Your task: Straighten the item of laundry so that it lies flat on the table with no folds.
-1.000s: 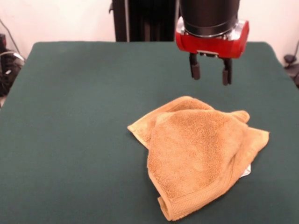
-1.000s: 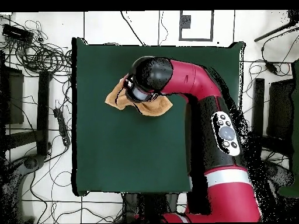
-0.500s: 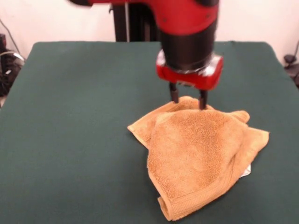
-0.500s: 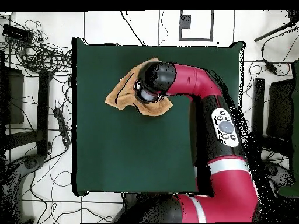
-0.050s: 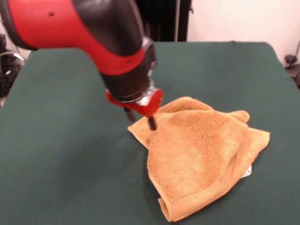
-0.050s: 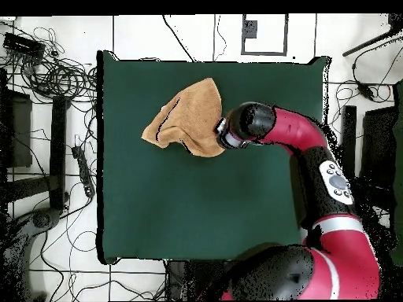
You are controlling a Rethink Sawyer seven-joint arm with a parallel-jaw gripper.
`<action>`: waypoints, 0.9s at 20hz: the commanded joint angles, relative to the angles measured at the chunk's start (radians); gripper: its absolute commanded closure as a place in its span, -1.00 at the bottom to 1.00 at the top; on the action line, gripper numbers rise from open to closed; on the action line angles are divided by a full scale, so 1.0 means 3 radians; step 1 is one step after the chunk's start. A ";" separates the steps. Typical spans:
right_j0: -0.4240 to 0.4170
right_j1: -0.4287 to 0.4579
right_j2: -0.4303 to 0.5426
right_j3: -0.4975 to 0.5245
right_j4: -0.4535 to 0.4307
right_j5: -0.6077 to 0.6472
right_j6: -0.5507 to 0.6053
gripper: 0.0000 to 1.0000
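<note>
Nearest the front camera, the towel's [image 5: 199, 157] thick hemmed corner curls up off the surface [image 5: 70, 164], and a scrap of white label [image 5: 247, 172] peeks out from under the right-hand edge. The towel lies rumpled and folded over itself in several layers, right of centre in the front view; from overhead it sits toward the far side of the surface from the robot's base. It looks like soft, light terry: it should drape and drag easily, with enough nap to grip well, and nothing about it seems fragile. A single-layer corner or hem is probably the best place to take hold, such as the left-pointing corner or the curled hem, since pinching the middle would likely gather more than one layer.

Further back, the end effector [image 5: 140, 120] is tilted and low at the towel's left corner. One dark finger [image 5: 152, 123] hovers by the cloth there; the other shows below the red flange. The gripper is spread and has no cloth pinched.
</note>
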 commanded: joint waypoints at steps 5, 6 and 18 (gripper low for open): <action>-0.0057 0.0168 0.0620 0.0422 -0.0183 -0.0148 -0.0954 -1.00; -0.0059 0.0152 0.0627 0.0452 -0.0194 -0.0240 -0.0877 -1.00; -0.0080 0.0233 0.0746 0.0374 -0.0172 0.0013 -0.0872 1.00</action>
